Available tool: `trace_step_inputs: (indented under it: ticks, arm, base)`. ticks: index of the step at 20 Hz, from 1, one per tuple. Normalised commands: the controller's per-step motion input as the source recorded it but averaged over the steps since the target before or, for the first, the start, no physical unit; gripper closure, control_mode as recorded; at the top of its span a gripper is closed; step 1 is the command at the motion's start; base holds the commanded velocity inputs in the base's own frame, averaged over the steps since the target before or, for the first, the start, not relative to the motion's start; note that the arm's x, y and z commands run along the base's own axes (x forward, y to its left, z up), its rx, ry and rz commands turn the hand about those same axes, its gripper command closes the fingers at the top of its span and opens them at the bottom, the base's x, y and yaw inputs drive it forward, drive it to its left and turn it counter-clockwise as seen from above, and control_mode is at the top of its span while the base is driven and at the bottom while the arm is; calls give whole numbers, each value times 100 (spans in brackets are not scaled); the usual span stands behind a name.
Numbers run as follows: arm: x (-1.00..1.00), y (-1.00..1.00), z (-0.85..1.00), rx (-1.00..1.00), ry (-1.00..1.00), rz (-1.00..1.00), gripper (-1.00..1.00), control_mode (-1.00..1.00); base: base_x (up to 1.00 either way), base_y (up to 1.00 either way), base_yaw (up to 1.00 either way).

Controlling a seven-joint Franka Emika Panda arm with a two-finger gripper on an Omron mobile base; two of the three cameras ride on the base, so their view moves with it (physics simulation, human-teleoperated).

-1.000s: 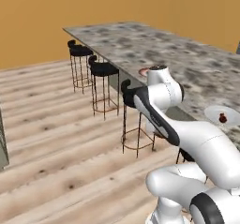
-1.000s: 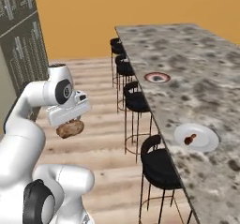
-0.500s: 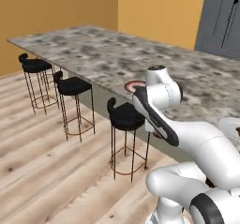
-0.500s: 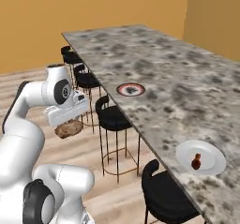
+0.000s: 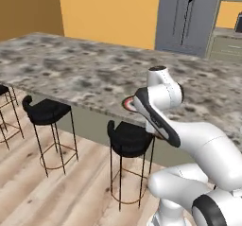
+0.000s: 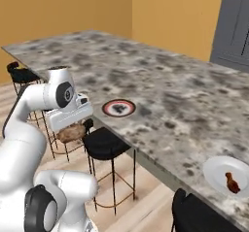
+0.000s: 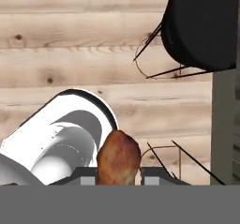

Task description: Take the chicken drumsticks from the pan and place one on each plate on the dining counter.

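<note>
While one drumstick [image 6: 232, 182] already lies on the white plate [image 6: 214, 170], the claw [image 7: 119, 175] is clenched on the second drumstick [image 7: 118, 157], carried low beside the worktop [image 6: 170, 95], presumably bound for the red-rimmed plate [image 6: 119, 108].

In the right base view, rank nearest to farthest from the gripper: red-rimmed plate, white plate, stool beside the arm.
1. Black stool, just right of the gripper.
2. Red-rimmed plate, near counter edge.
3. White plate, far right, holding a drumstick.
</note>
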Motion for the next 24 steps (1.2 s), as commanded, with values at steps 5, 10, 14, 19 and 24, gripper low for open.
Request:
trace_step_inputs:
  ticks: [5,10,14,19,24]
  arm:
    - [0,0,0,0,0,0,100,100]
    - [0,0,0,0,0,0,100,100]
    - [0,0,0,0,0,0,100,100]
    - [0,0,0,0,0,0,100,100]
    - [29,0,-1,0,4,-2,100,-100]
  base:
    - [66,53,-70]
    - [67,68,-48]
    - [48,58,-41]
    - [27,15,-16]
    - [30,7,-8]
